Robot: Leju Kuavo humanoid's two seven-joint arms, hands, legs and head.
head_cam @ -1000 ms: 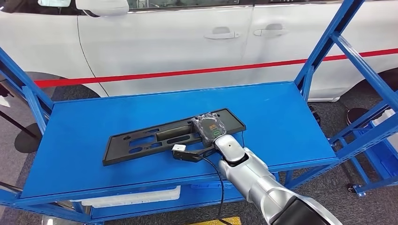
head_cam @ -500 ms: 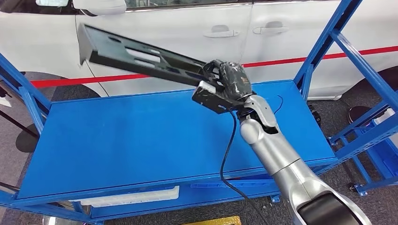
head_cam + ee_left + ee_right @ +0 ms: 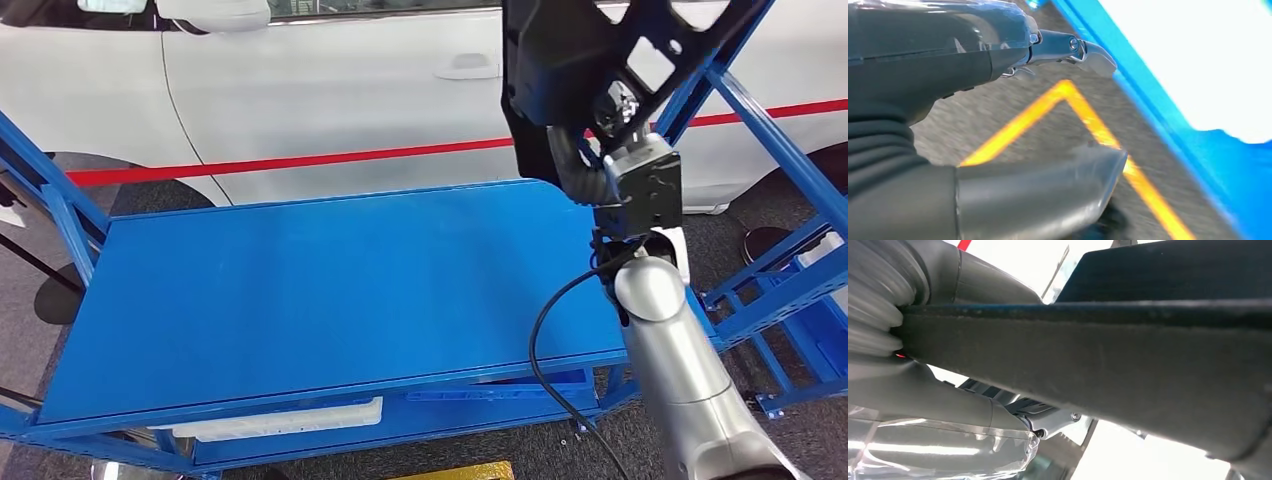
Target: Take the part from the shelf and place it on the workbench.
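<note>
The part [image 3: 560, 70] is a long black flat plastic panel with cut-outs. My right hand [image 3: 590, 150] grips it high above the right end of the blue shelf top [image 3: 300, 290], tilted steeply upward, with its upper end out of the picture. In the right wrist view the part's dark edge [image 3: 1128, 355] runs across the picture, clamped between the thumb and fingers of my right hand [image 3: 923, 385]. My left hand [image 3: 908, 100] hangs over the floor, fingers apart, holding nothing.
A white car [image 3: 350, 80] with a red stripe stands behind the shelf. Blue rack uprights [image 3: 760, 140] rise at the right, close to the raised part. A black cable [image 3: 545, 330] hangs from my right arm. Yellow floor lines [image 3: 1083, 115] run beside the rack.
The part lay flat on the shelf top under my right hand; my right arm has lifted it off and swung it up and to the right.
</note>
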